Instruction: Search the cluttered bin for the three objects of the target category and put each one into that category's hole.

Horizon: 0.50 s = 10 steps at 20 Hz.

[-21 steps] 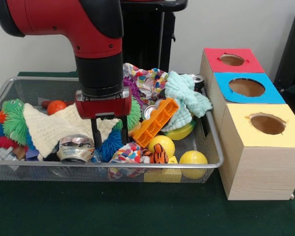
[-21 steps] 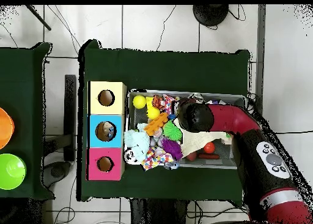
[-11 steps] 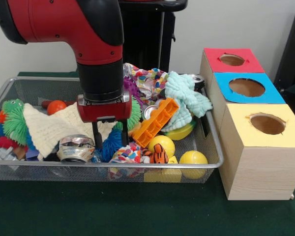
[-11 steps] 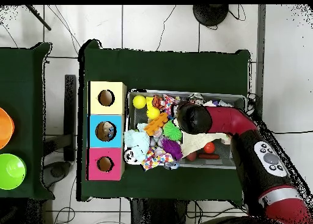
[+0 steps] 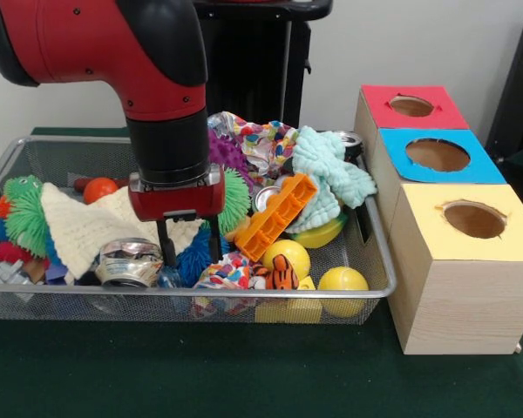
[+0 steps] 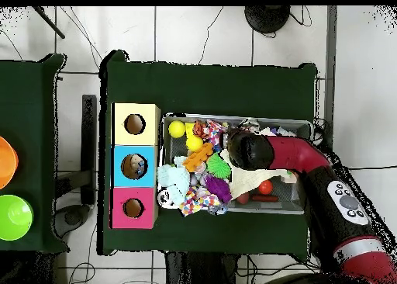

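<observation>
Your pincer [image 5: 187, 246] hung low in the wire bin [image 5: 366, 218], its fingers spread apart and gripping nothing, just beside the crushed silver can [image 5: 128, 262] near the bin's front wall. The can was probably your target, though the category wasn't clear. It looked light, thin-walled, slick and already dented, so you should have pinched across its crumpled middle, gently, clear of the cream knitted cloth [image 5: 83, 226].

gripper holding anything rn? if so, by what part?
Nothing held. The gripper is open, its two fingers down in the bin, straddling the blue spiky ball beside the crushed can without closing on it.
</observation>
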Each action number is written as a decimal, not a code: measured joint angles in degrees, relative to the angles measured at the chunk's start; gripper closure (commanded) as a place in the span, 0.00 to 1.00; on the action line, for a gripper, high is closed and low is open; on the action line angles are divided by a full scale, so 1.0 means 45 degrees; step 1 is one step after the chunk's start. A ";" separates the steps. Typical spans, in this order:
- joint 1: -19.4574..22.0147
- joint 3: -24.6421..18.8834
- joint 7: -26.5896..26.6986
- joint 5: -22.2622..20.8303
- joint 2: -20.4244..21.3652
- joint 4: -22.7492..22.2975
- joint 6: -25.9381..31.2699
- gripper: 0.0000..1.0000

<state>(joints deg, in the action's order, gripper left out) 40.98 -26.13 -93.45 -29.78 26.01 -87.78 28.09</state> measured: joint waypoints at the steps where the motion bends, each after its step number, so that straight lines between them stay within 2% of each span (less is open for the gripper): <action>1: 0.0065 -0.0067 0.0000 -0.0004 -0.0001 0.0023 0.0033 0.00; 10: 0.0576 -0.0470 0.0003 -0.0031 0.0195 0.0251 0.0878 0.00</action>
<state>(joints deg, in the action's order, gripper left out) 43.58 -28.25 -93.44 -29.92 26.88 -86.66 32.04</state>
